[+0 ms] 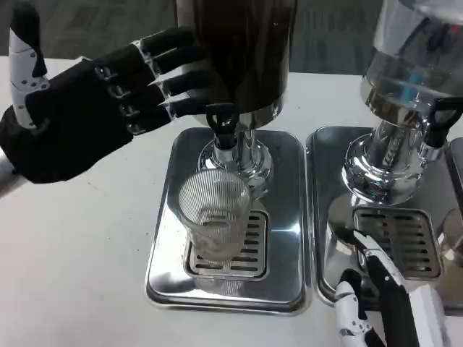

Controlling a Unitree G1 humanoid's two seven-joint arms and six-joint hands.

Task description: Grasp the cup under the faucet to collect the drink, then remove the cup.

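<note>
the cup (214, 220) stands on the grate (255, 249) of the left tray (163, 253), right under the tap (223, 124). it looks empty. the left hand (87, 116) is up high beside the tank (239, 50), fingers spread, holding nothing. the right hand (376, 293) is low by the other tray (322, 217), fingers apart, holding nothing.

the cup is thin and see-through. if a hand bumps it, it could tip or slide off the grate. then the drink would miss it and splash on the tray. a loose hold could drop it.
</note>
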